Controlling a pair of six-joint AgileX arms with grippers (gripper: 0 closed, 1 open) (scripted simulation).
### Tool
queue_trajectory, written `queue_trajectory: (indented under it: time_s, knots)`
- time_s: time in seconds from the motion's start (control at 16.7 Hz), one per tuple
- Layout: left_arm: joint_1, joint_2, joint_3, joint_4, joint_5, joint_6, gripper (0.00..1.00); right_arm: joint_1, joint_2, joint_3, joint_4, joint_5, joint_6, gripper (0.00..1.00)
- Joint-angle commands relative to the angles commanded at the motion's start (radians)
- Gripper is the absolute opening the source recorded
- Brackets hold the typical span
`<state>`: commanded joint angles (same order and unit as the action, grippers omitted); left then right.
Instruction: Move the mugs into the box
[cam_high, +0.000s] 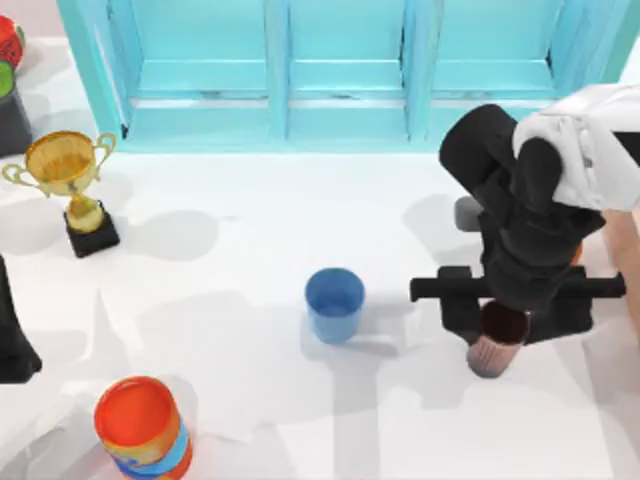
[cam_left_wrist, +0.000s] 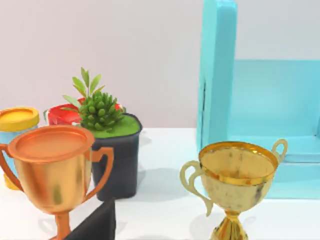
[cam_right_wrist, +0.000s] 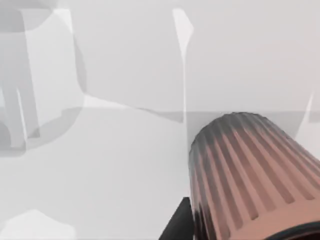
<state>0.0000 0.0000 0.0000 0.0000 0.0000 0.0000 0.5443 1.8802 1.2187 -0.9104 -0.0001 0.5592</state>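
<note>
Right pincer hangs downward; left arm parked at left edge.

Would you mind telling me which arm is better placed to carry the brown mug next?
The right. Its hand is right at the brown mug on the table's right side, while the left arm sits at the far left edge, beyond the blue mug.

The right arm covers the far rim of the pinkish-brown mug in the top view, and the right gripper is buried under its own wrist, so its finger spacing cannot be read. The box is a salmon strip cut by the right edge; the orange-topped can runs off the bottom, and the left arm off the left
</note>
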Motion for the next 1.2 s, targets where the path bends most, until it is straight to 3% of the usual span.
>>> queue_trajectory:
  time_s: [0.36,0.84,1.2]
  knots:
    - [0.000,0.000,0.000,0.000,0.000,0.000,1.00,-0.017,-0.014,0.008,-0.017,0.000,-0.013,0.00]
    - [0.000,0.000,0.000,0.000,0.000,0.000,1.00,-0.268,-0.218,0.111,-0.333,-0.001,-0.269,0.00]
    - [0.000,0.000,0.000,0.000,0.000,0.000,1.00,-0.293,-0.240,0.116,-0.360,0.000,-0.296,0.00]
